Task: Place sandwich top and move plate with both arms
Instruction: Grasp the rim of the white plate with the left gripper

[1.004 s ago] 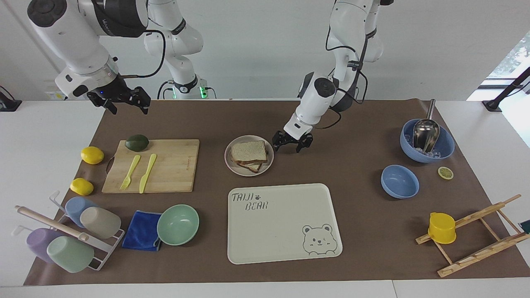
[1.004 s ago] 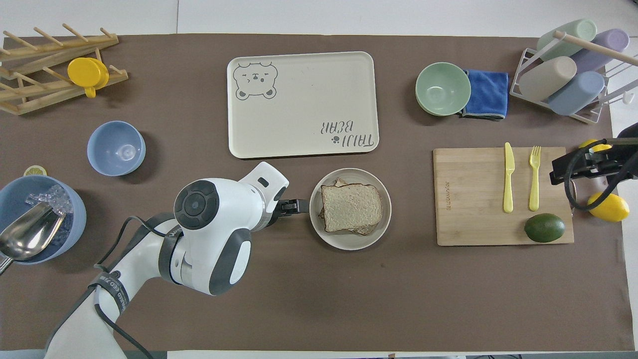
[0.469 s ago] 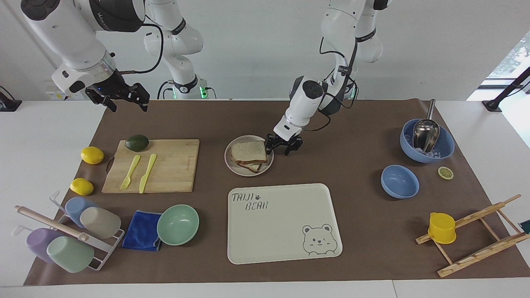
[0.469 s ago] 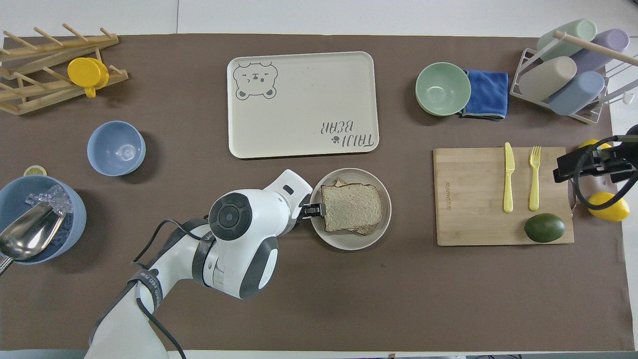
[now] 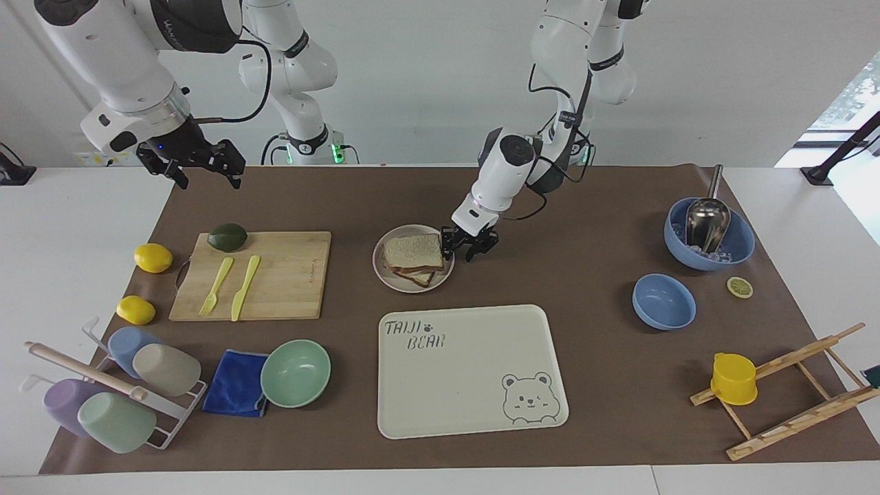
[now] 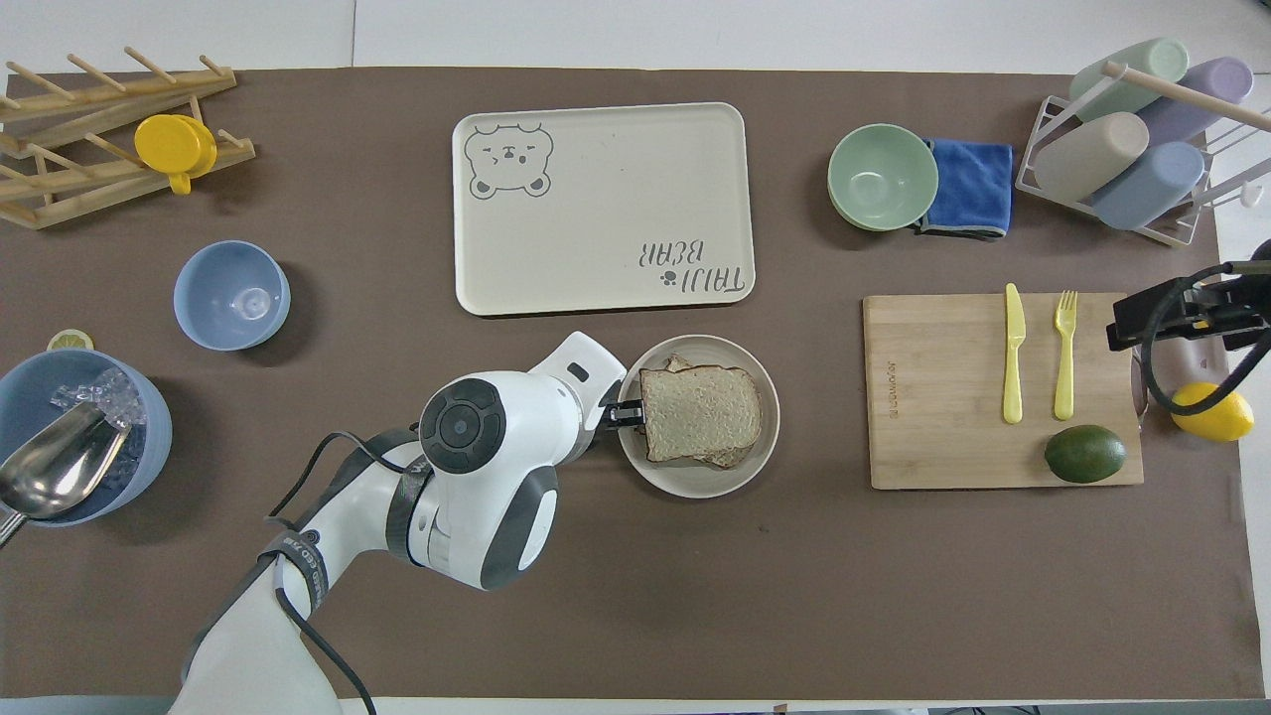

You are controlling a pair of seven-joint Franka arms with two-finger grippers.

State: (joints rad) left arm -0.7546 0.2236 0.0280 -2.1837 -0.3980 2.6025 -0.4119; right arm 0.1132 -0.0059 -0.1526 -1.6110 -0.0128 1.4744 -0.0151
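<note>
Plate (image 5: 446, 274), tray (image 5: 467, 412) just beside

Two lemons (image 5: 152, 258), three bowls (image 5: 295, 372), five cups (image 5: 166, 369), one plate (image 5: 412, 283), one tray (image 5: 474, 385), two hands (image 5: 469, 242).

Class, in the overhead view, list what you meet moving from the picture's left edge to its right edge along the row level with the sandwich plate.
Ice bowl → left gripper → plate → cutting board → knife → fork → lemon

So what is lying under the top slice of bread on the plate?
Under the sandwich top another bread slice peeks out at its edges, resting on the plate. Any filling between them is covered, so it cannot be seen.
</note>
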